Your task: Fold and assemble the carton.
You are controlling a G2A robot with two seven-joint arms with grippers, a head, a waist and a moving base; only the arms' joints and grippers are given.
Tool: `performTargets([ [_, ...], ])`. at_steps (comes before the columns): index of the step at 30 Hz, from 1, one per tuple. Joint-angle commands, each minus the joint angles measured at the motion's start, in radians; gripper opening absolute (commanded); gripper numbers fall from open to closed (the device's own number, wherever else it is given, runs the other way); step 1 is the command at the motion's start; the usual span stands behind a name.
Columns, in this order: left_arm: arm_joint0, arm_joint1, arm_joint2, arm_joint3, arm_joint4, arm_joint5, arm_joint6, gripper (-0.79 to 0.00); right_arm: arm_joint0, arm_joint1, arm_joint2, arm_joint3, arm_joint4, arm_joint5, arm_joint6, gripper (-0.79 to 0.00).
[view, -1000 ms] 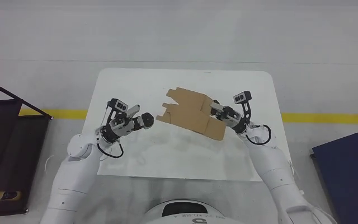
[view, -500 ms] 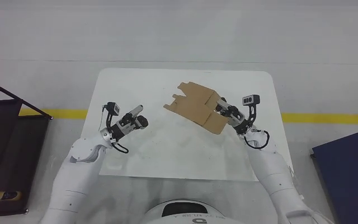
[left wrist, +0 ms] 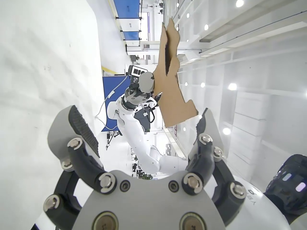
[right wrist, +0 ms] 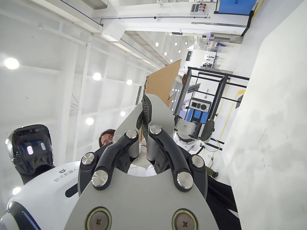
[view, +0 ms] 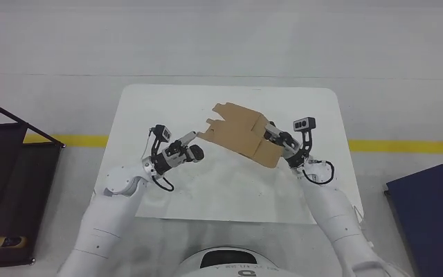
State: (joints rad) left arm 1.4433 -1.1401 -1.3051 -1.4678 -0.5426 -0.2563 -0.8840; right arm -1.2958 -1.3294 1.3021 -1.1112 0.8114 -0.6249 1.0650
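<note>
Carton (view: 242, 131) pinched by right claw (view: 270, 133); left claw (view: 194, 145) spread near its flap.

The carton (view: 239, 131) is held off the table (view: 228, 201), leaving room to pass beneath it and on its near side. The right gripper (view: 272, 133), clamped on the carton's right edge, blocks that side. The left gripper (left wrist: 139, 118), jaws apart, crowds the carton's left corner.

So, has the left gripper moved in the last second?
Yes. The left gripper has shifted across the table toward the carton, away from the table's left edge.
</note>
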Motion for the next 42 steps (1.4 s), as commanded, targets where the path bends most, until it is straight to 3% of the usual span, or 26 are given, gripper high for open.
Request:
performTargets([
  [1, -0.01, -0.002, 0.009, 0.005, -0.018, 0.005, -0.006, 0.0, 0.009, -0.001, -0.006, 0.014, -0.001, -0.003, 0.008, -0.785],
  [3, -0.021, -0.004, 0.017, 0.009, -0.031, 0.009, -0.02, -0.003, 0.018, -0.003, -0.015, 0.027, -0.007, -0.007, 0.016, -0.785],
  [4, -0.026, -0.004, 0.02, 0.011, -0.034, 0.012, -0.027, -0.052, 0.022, -0.004, -0.019, 0.033, -0.009, -0.01, 0.018, -0.785],
  [6, -0.033, -0.005, 0.025, 0.014, -0.04, 0.013, -0.036, -0.249, 0.028, -0.005, -0.024, 0.044, -0.016, -0.02, 0.017, -0.785],
  [10, -0.04, -0.006, 0.031, 0.022, -0.057, 0.021, -0.053, -0.456, 0.036, -0.006, -0.032, 0.055, -0.031, -0.039, 0.014, -0.785],
  [24, -0.081, -0.004, 0.017, 0.1, -0.096, 0.046, -0.103, -0.459, 0.023, 0.002, -0.029, 0.026, 0.077, 0.068, 0.198, -0.785],
  [33, -0.118, -0.008, 0.05, 0.111, -0.112, 0.051, -0.183, -0.453, 0.016, 0.007, -0.035, 0.022, 0.052, 0.097, 0.227, -0.785],
  [42, -0.127, 0.005, 0.025, 0.133, -0.077, 0.065, -0.256, -0.468, 0.027, 0.013, -0.054, 0.076, -0.065, 0.092, 0.196, -0.785],
])
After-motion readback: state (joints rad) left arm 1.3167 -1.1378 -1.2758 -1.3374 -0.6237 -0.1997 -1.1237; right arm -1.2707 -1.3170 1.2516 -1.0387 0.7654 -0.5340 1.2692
